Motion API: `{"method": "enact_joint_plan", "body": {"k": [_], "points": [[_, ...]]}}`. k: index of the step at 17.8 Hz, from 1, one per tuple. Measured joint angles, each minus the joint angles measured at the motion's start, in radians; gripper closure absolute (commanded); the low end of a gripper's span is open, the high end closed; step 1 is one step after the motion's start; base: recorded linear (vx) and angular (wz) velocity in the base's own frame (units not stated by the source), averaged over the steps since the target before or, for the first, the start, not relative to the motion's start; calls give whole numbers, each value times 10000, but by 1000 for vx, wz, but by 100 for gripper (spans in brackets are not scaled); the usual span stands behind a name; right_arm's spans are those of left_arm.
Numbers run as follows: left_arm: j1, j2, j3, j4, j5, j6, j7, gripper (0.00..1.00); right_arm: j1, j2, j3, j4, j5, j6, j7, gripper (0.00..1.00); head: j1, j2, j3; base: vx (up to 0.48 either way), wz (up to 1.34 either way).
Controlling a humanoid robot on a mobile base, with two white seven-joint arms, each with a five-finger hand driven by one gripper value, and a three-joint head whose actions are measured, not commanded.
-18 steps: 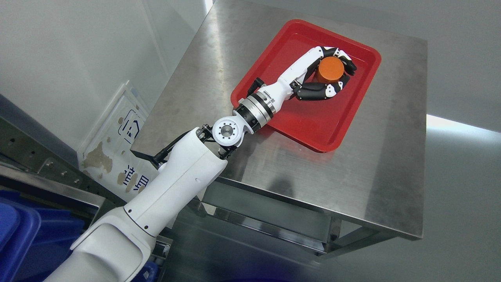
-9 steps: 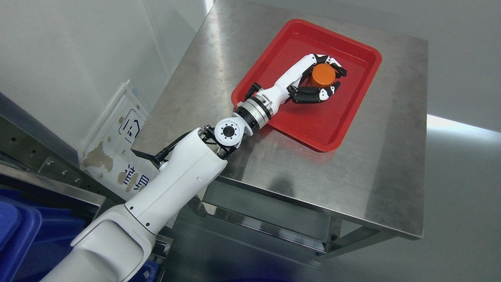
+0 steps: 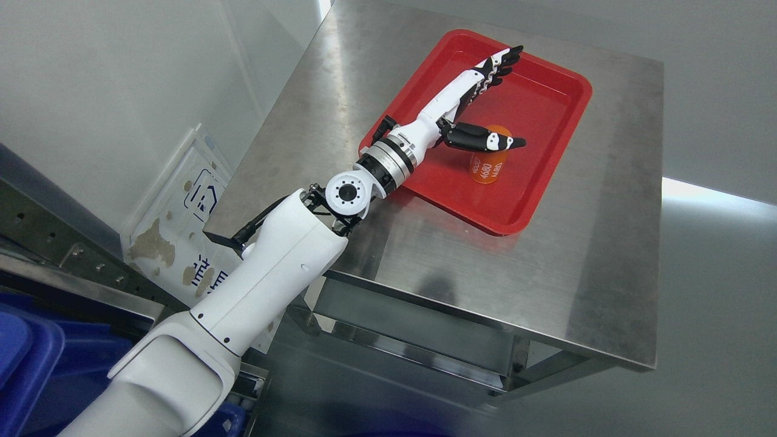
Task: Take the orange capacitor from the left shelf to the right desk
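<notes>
The orange capacitor point(image 3: 489, 165), a short cylinder with white print on its side, stands upright inside the red tray point(image 3: 546, 103) on the steel desk. My left hand point(image 3: 508, 100) hovers over the tray with its fingers point(image 3: 498, 64) stretched straight toward the tray's far rim. Its thumb point(image 3: 485, 139) sticks out sideways across the top of the capacitor. The hand is open and holds nothing. The left arm reaches in from the lower left. My right arm does not show.
The steel desk point(image 3: 576, 255) has bare surface around the tray, with a lower shelf beneath. A blue bin point(image 3: 24, 364) and a metal rack sit at the lower left. A worn white sign point(image 3: 182, 224) leans against the wall.
My left hand, curled around the capacitor earlier, lowered it into the tray, then let go and straightened its fingers. The capacitor now stands free in the tray.
</notes>
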Motion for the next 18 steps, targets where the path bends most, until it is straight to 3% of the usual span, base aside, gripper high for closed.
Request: {"method": "enact_joint_plan", "body": {"k": [7,12,18], "points": [[479,0,1966,-597,194,-55,-253,1,0,0,0,0,0,29,0,0,0,0,0,0,0],[2014,119,3114,-1576,241,239,-1197,0,0,0,0,0,0,33,0,0,0,0,0,0,0],[3729,525,4330,-2845,281,423,-1376,0,0,0,0,0,0,35,0,0,0,0,0,0,0]]}}
